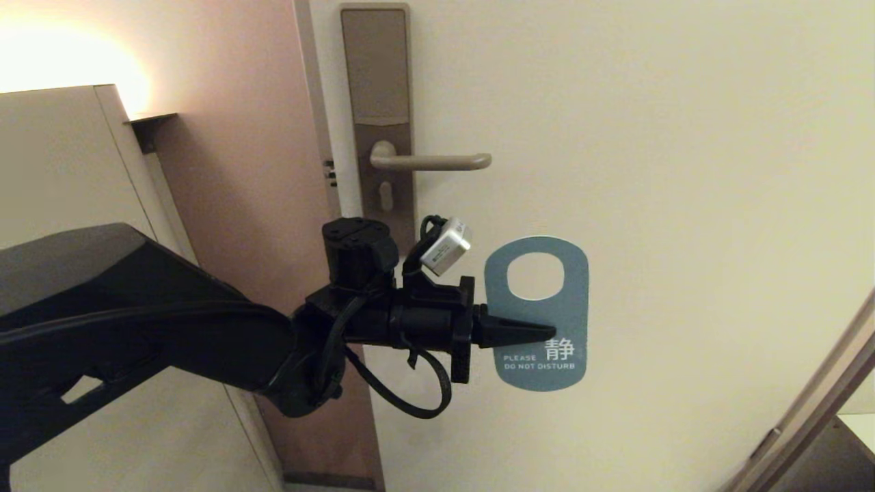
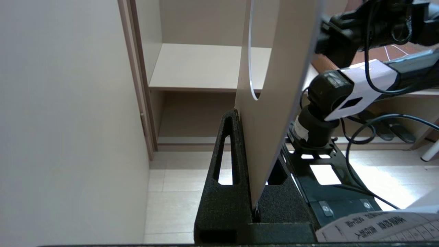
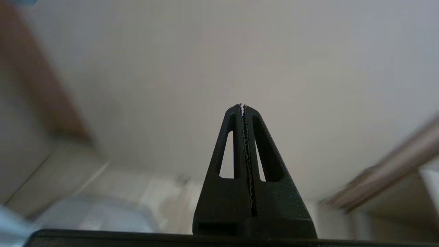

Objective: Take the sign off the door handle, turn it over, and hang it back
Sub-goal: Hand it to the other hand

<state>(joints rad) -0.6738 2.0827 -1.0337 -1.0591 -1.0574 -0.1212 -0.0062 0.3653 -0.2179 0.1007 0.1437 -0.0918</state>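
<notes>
Sign [image 1: 536,311]: thin, light, stiff card, clamped edge-on in left gripper [image 1: 547,333] below door handle [image 1: 432,161], clear of it; best held beneath the hole; right gripper [image 3: 242,105] shut, empty.

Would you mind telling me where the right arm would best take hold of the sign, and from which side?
Probably the sign's free right edge, level with the lettering, coming from the robot's right. The sign hangs upright and flat before the door, so only its edges offer a pinch. The left gripper already clamps it from the left edge, and the oval hole should stay free for the door handle.
</notes>
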